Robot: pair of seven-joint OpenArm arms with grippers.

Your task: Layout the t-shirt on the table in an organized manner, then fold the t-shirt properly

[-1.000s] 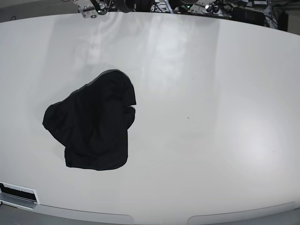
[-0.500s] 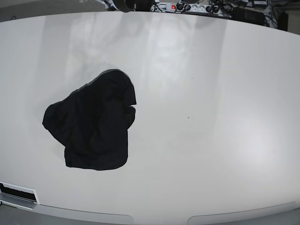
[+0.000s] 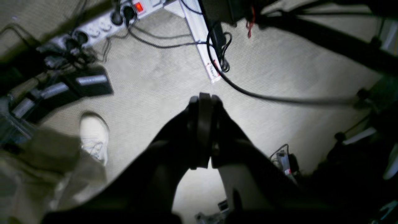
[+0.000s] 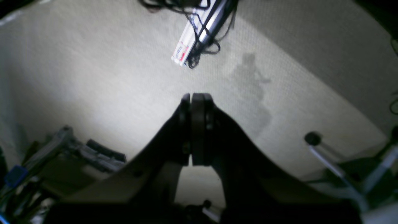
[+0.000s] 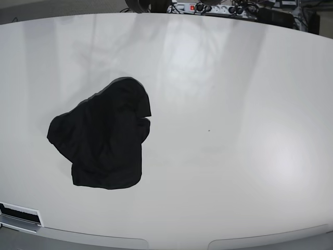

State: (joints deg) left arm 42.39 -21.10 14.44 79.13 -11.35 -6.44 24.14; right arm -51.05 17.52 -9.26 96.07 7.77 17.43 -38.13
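Observation:
The black t-shirt (image 5: 104,138) lies crumpled in a loose heap on the left half of the white table (image 5: 234,135) in the base view. Neither arm shows in that view. In the left wrist view my left gripper (image 3: 202,102) is shut with nothing in it, hanging over carpeted floor away from the table. The right wrist view shows my right gripper (image 4: 195,101) shut and empty as well, also above the carpet. Neither wrist view shows the t-shirt or the table.
A power strip (image 5: 208,7) and cables lie beyond the table's far edge. In the left wrist view a power strip (image 3: 108,21), cables and a person's white shoe (image 3: 93,133) are on the floor. A white strip with cables (image 4: 196,34) lies under the right gripper.
At the table's far edge, the arm parts seen a second ago have gone out of the base view. The t-shirt has not moved.

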